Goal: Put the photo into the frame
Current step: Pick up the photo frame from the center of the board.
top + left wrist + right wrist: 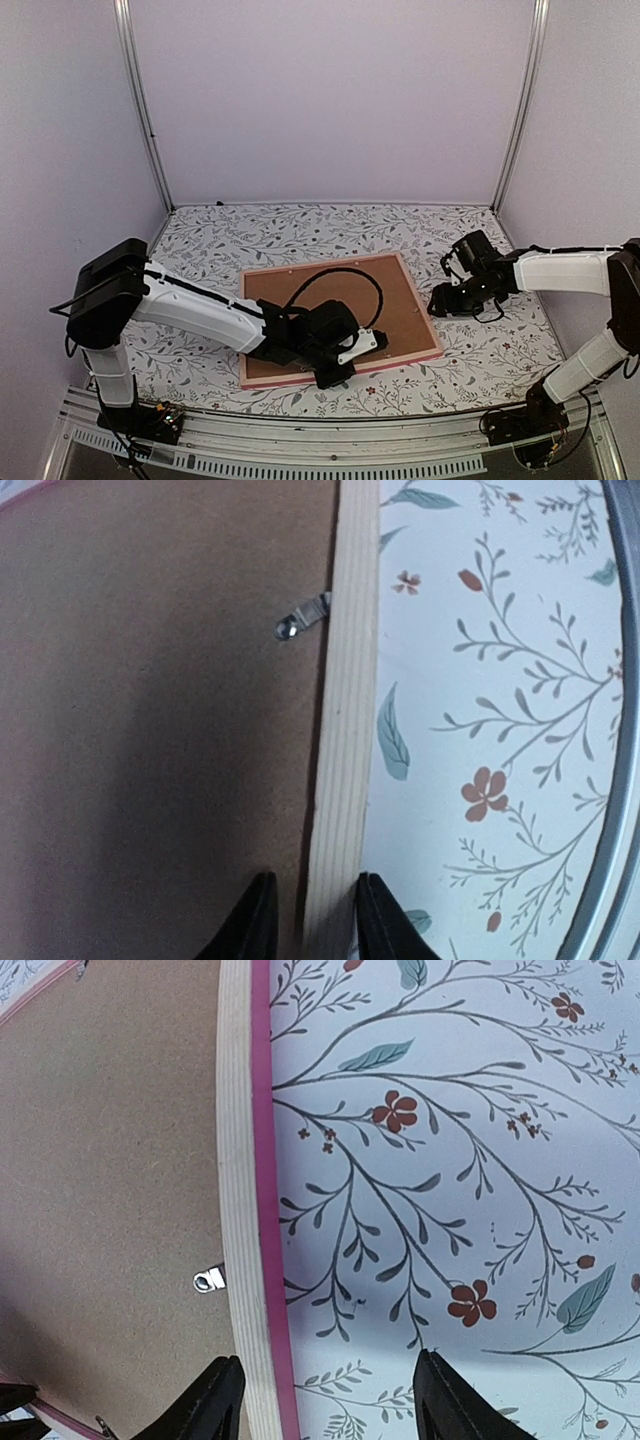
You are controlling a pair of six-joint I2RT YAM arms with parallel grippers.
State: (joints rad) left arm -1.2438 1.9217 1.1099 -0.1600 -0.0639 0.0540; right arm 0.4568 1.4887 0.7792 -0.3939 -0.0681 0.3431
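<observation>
The frame (400, 362) lies face down in the middle of the table, filled by a brown backing board (340, 290). The photo is hidden. At the frame's front edge, my left gripper (335, 378) straddles the pale wooden rail (345, 730). In the left wrist view the gripper (312, 900) has one finger against the rail's outer side, while the other stands over the board (150, 730) with a small gap. My right gripper (437, 300) hovers open at the right rail (240, 1160). In the right wrist view this gripper (330, 1400) holds nothing.
The floral tablecloth (450, 1160) surrounds the frame. Small metal clips (300, 620) (208, 1280) stick out from the rails over the board. The left arm's black cable (375, 285) loops above the board. A metal strip (615, 780) runs along the table's near edge.
</observation>
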